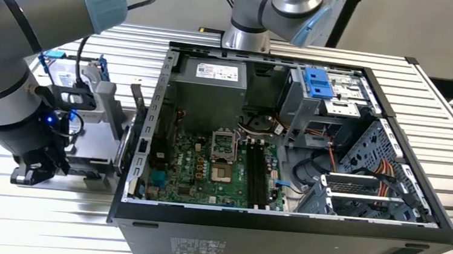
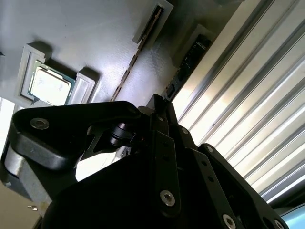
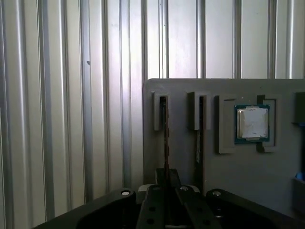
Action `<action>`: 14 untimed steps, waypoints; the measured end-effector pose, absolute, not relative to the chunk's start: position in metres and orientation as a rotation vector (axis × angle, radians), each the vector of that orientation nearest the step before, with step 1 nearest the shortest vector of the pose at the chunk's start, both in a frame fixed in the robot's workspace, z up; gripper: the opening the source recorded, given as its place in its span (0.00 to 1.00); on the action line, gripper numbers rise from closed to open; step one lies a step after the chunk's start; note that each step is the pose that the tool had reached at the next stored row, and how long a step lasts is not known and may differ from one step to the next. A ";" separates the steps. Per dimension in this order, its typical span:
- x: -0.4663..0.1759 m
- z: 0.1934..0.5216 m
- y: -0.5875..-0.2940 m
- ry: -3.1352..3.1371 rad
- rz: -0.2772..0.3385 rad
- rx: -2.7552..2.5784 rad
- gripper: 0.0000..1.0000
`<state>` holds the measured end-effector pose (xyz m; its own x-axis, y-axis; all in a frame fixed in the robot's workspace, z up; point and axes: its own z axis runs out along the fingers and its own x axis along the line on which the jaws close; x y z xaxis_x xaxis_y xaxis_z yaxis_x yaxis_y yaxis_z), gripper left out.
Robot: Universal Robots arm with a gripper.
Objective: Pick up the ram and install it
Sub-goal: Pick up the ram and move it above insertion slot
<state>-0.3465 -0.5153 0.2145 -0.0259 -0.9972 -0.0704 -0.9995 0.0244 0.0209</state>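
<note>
The ram (image 3: 165, 129) stands on edge in a slot of a grey holder (image 3: 183, 88), seen as a thin dark strip in both wrist views (image 2: 138, 50). My gripper (image 3: 167, 179) sits at the stick's near end with its black fingers drawn close together on it (image 2: 159, 107). In the exterior view the gripper (image 1: 33, 172) hangs low at the exterior view's left, beside the open computer case (image 1: 135, 214). The dark memory slots (image 1: 256, 178) on the green motherboard lie inside the case.
A second stick (image 3: 200, 133) stands in the neighbouring slot, and a square silver processor (image 3: 252, 123) lies in its own recess. A hard drive with a blue frame (image 1: 69, 69) rests behind the holder. The ribbed metal table (image 1: 32, 227) surrounds everything.
</note>
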 end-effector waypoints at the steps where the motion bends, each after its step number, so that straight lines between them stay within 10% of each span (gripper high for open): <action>1: -0.347 0.216 -0.515 2.222 0.100 -2.167 0.00; 14: -0.347 0.230 -0.515 2.222 0.100 -2.167 0.00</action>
